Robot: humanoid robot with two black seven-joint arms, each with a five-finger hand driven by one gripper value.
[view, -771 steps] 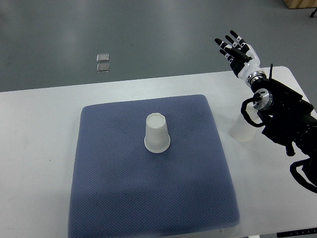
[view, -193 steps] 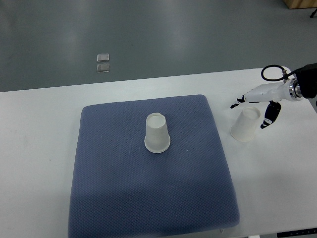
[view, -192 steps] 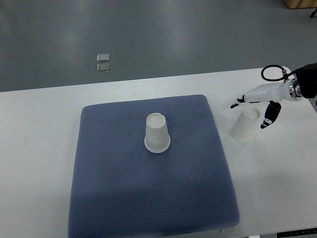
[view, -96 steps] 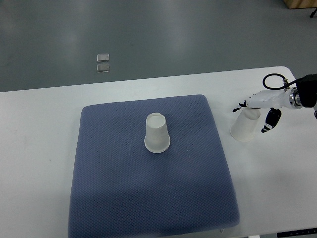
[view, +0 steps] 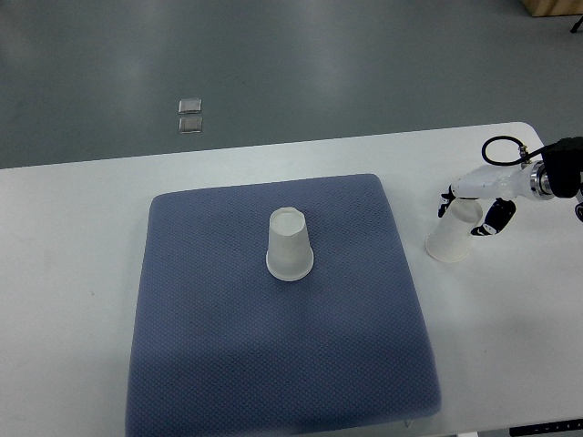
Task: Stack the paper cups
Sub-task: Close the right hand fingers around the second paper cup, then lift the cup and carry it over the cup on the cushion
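Note:
One white paper cup (view: 290, 246) stands upside down near the middle of the blue-grey mat (view: 273, 364). A second white paper cup (view: 450, 235) stands upside down on the white table, just right of the mat. My right hand (view: 466, 211) comes in from the right edge and sits over the top of this second cup, with its fingers (view: 488, 218) closed around the upper part. The cup rests on the table. No left arm shows.
The white table (view: 73, 237) carries the mat; its far edge runs across the picture and its rounded corner is at the right. Two small clear squares (view: 189, 115) lie on the grey floor beyond it.
My right hand swung down from raised and spread above the table to the cup right of the mat. In the last second its fingers closed in around the cup's top.

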